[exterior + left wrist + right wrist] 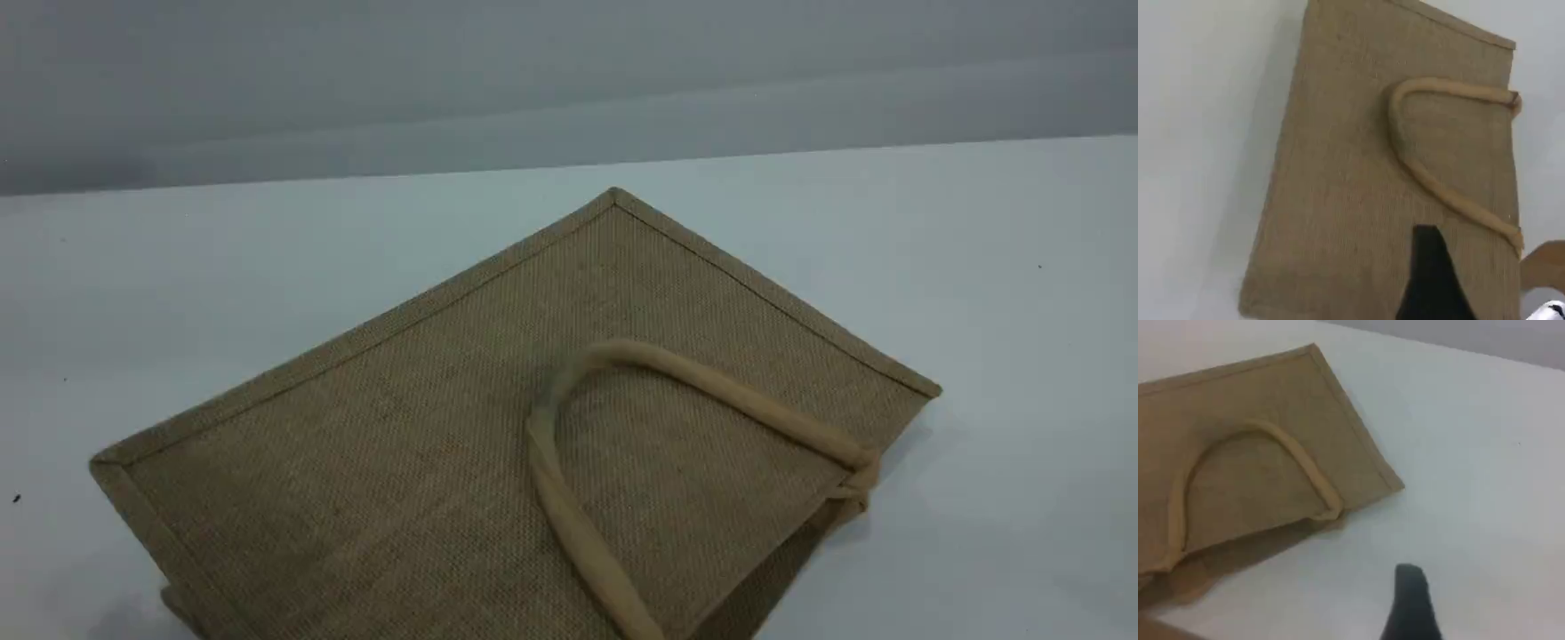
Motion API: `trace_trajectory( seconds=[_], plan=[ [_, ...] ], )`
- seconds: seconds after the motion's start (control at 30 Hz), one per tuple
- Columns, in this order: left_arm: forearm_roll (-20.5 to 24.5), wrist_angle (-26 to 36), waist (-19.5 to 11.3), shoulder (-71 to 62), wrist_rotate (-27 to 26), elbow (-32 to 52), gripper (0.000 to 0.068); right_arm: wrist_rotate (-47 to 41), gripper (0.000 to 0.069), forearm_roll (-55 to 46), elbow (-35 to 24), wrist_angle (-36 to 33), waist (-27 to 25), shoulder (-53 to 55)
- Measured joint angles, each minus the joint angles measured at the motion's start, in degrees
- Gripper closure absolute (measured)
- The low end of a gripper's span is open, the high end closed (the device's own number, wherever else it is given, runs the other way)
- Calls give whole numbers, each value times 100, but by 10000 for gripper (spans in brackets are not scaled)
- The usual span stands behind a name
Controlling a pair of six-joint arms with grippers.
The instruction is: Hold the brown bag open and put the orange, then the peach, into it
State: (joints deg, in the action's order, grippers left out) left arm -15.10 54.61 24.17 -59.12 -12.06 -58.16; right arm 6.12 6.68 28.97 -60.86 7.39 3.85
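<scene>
The brown bag [400, 444] lies flat on the white table, its mouth edge toward the scene's lower right. One beige loop handle [711, 382] is folded back onto its top face. Neither arm shows in the scene view. In the left wrist view, my left gripper [1428, 267] shows one black fingertip hovering over the bag [1338, 187] close to the handle [1431, 180], holding nothing. My right gripper [1411, 600] shows one black fingertip over bare table, to the right of the bag [1258, 473] and its handle [1305, 463], also empty. The orange and the peach are out of view.
White tabletop [978, 267] surrounds the bag, with a grey wall [569, 80] behind the table's far edge. A tan strip [1545, 263], perhaps the bag's other handle, shows past the bag's mouth in the left wrist view.
</scene>
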Motion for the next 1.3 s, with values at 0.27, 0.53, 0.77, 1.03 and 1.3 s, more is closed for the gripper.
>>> trace_trajectory(
  seconds=[0.27, 0.53, 0.77, 1.03, 1.3],
  plan=[
    [770, 370, 0, 1662, 351, 956, 269, -10, 246, 0, 4, -24, 0, 5],
    [762, 519, 0, 3377, 369, 2174, 269, -5, 246, 0, 4, -30, 0, 10],
    [862, 544, 0, 4445, 800, 2806, 269, -5, 246, 0, 4, -30, 0, 10],
    [1086, 757, 0, 5023, 963, 2934, 269, -5, 246, 0, 4, -30, -22, 4],
    [1080, 737, 0, 5188, 960, 2934, 269, -5, 247, 39, 4, -30, -603, -393]
  ],
)
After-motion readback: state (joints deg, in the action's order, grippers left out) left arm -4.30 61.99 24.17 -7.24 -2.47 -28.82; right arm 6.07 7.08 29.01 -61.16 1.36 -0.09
